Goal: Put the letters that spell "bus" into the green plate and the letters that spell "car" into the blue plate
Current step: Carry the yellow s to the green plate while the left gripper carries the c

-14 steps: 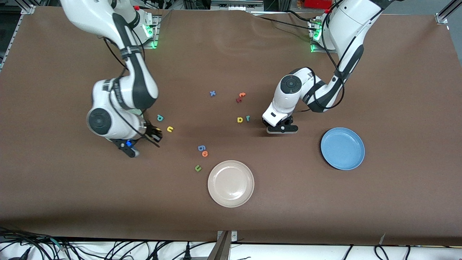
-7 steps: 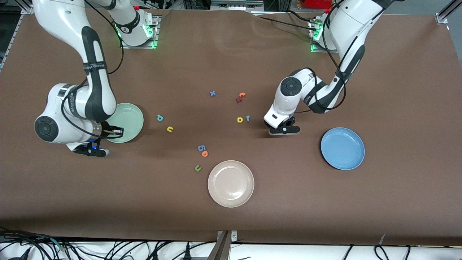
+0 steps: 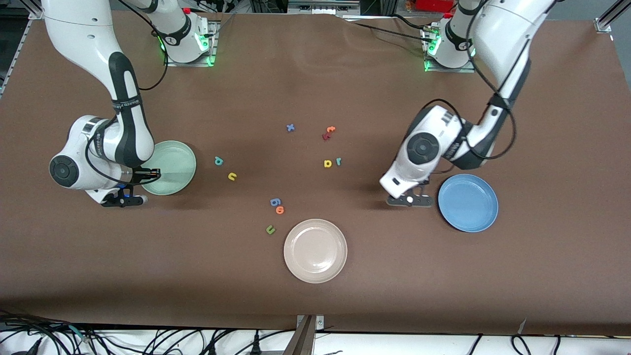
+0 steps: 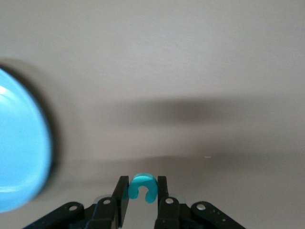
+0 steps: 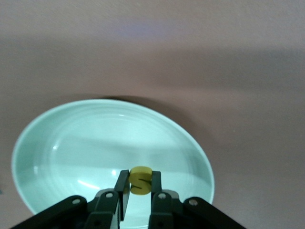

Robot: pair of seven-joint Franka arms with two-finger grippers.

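We see the right gripper (image 5: 136,193) over the rim of the green plate (image 3: 170,167), which sits toward the right arm's end of the table, and its fingers are clenched on the yellow "s" (image 5: 140,180) above the plate's pale surface. The left gripper (image 4: 143,198) hangs over bare table just beside the blue plate (image 3: 468,202), toward the left arm's end — its fingers pinch the teal "c" (image 4: 142,187) between them. On the table between the two plates lie the other letters: the teal "b" (image 3: 218,160) and the yellow "u" (image 3: 232,176) close together, nearer the green plate; the yellow "a" (image 3: 328,163) and the teal "r" (image 3: 338,160) side by side, closer to the left arm's end. An orange "t" (image 3: 330,129) and a dark red letter (image 3: 325,136) touching it lie farther from the front camera, with a blue "x" (image 3: 290,127) near them. Nearer the camera we find the blue "g" (image 3: 274,201), the orange "o" (image 3: 280,210) and the olive-green "u" (image 3: 270,229) — all close to the cream-white plate (image 3: 315,251).
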